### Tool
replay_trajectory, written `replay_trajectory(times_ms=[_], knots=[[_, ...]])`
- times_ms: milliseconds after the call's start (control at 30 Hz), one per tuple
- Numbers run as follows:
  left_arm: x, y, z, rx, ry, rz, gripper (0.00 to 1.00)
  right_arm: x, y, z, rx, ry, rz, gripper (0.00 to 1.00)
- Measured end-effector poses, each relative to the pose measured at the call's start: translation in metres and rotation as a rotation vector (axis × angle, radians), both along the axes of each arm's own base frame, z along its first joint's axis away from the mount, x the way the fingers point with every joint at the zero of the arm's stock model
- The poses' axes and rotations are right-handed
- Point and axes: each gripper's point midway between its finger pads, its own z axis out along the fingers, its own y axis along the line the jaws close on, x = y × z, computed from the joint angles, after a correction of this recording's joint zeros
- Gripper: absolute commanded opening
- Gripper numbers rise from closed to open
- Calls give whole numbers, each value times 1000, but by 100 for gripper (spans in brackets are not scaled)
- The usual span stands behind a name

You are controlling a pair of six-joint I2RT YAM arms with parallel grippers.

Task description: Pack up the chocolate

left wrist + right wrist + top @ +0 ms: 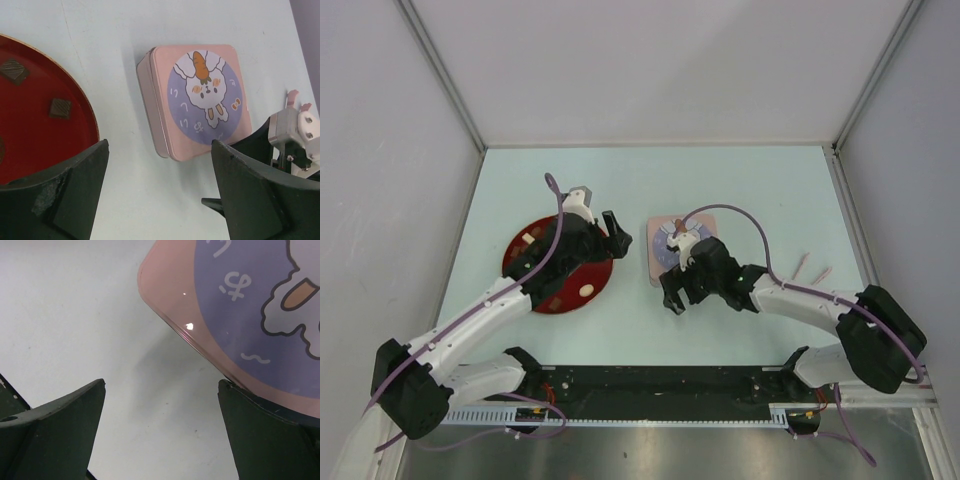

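**Chocolate-packing set: tin shut, nothing loaded yet**
Chocolate (60, 108) lies loose on the red plate (40, 137), left of centre in the overhead view. The pink bunny tin (200, 95) sits at centre with its lid on. The left gripper (159, 150) hangs wide and empty between plate and tin. The right gripper (161, 385), also wide and empty, hovers at the tin's corner, probably to free the lid. Pink tongs (810, 268) lie unused at right.

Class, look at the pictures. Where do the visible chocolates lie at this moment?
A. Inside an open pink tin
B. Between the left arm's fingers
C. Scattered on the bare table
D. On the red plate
D: the chocolates sit on the red plate, while the pink tin beside it has its lid on.
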Motion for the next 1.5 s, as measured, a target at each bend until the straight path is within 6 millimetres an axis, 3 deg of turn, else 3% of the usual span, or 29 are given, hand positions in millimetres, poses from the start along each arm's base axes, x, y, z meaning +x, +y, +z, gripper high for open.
replay_trajectory(times_ms=[233, 533, 800, 900, 1000, 1233, 1367, 1500], knots=[[0, 0, 0, 0, 0, 0, 88, 12, 9, 12, 27, -25, 16, 100], [1, -3, -4, 2, 10, -8, 88, 18, 2, 16, 35, -20, -16, 100], [6, -18, -31, 16, 79, -47, 85, 28, -13, 70, 164, -61, -84, 100], [10, -26, -48, 32, 120, -66, 82, 45, -30, 87, 208, -85, -161, 100], [18, -33, -57, 46, 146, -73, 80, 65, -50, 92, 220, -91, -253, 98], [53, -57, -56, 65, 136, -81, 76, 118, -94, 69, 201, -13, -473, 86], [73, -68, -61, 87, 133, -71, 73, 144, -100, 54, 191, 30, -523, 77], [86, -68, -78, 137, 144, -45, 70, 168, -97, 47, 199, 36, -540, 67]])
